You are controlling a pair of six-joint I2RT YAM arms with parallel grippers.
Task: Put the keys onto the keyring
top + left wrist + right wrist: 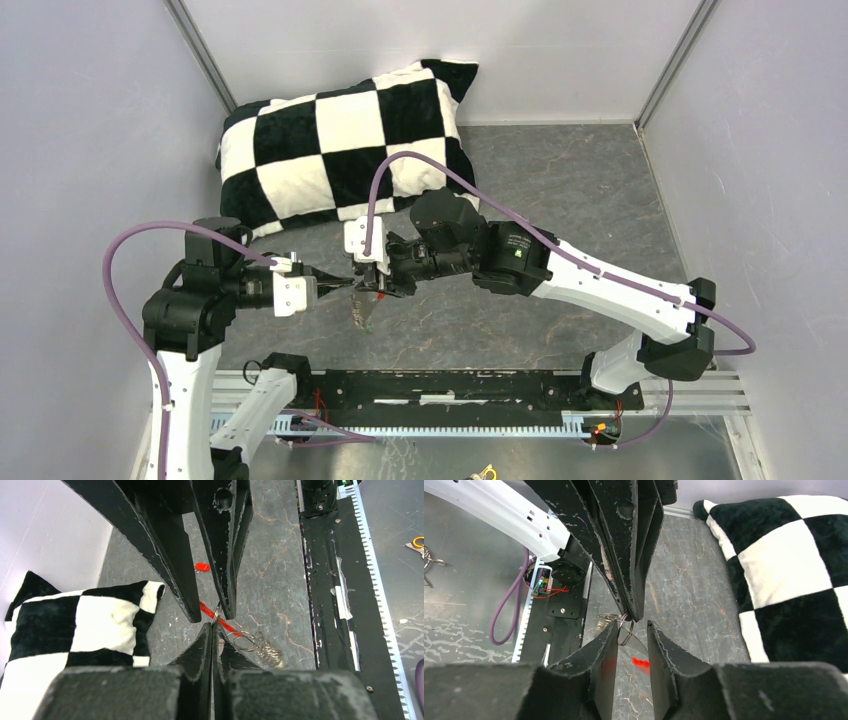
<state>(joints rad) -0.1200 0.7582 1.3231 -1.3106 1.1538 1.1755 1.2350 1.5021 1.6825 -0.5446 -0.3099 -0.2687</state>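
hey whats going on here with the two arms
The two arms meet above the table. The left gripper is shut on the keyring, holding it up with its chain dangling. The right gripper faces it, jaws apart either side of the ring, gripping nothing that I can see. A small red key hangs in the air, already on the ring.
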